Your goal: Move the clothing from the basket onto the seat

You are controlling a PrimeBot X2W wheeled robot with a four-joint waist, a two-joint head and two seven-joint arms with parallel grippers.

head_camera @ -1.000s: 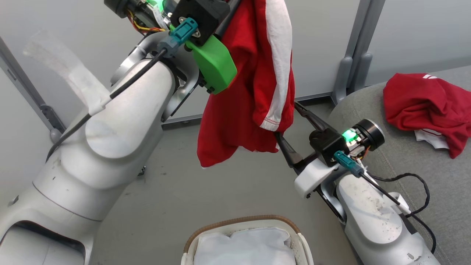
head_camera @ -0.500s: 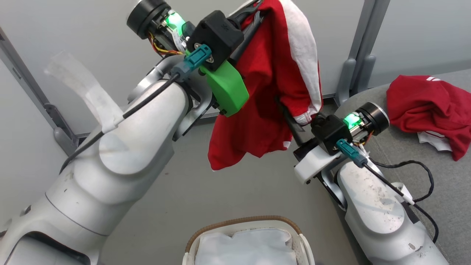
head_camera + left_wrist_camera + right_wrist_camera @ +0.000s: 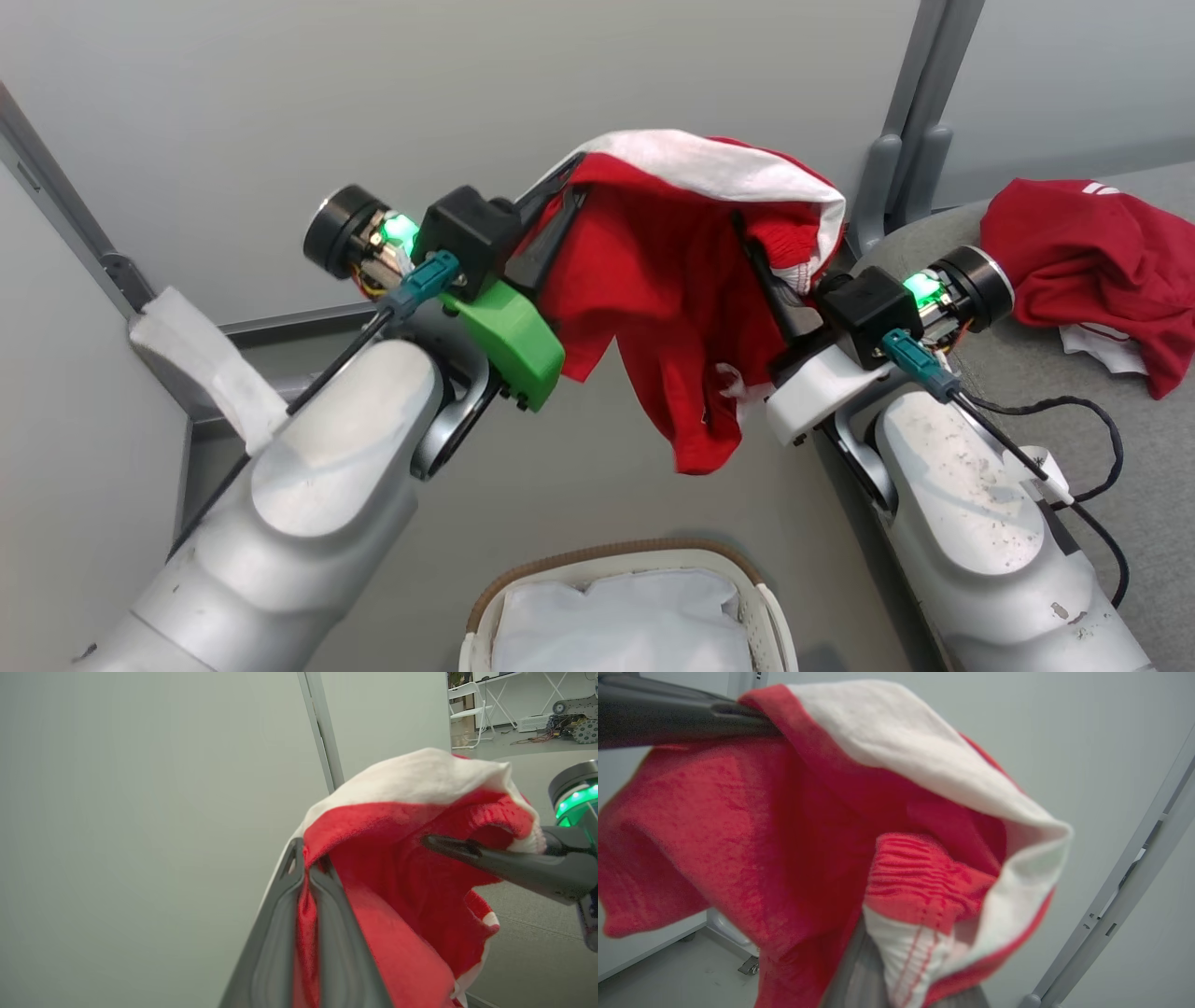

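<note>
Robot's got a bright red soft jersey garment (image 3: 672,280) with a white stripe strung up in the air between both arms. The left tool (image 3: 560,201) is clamped tight on one end. You can see red cloth squeezed in the thin slit between its two dark fingers (image 3: 275,942). The right tool (image 3: 752,245) is buried in the ribbed waistband at the other end. Cloth covers part of it, but it's pinching the fabric.

The bit that matters for the next move: the garment's long axis runs across from one tool to the other. It hangs over bare floor beyond the oval cream-white plastic basket (image 3: 597,553) with the brown woven rim, and what I can see of the basket is plain white lining. The big grey woven-fabric seat (image 3: 1158,448) sits off to the robot's right, with its rounded edge just beside the right wrist. So the right arm is the near one and the left end is well apart from the cushion. My guess is the whole span has to swing right, with the left end travelling furthest.

A second crumpled red garment (image 3: 1092,252) lies on the seat.
</note>
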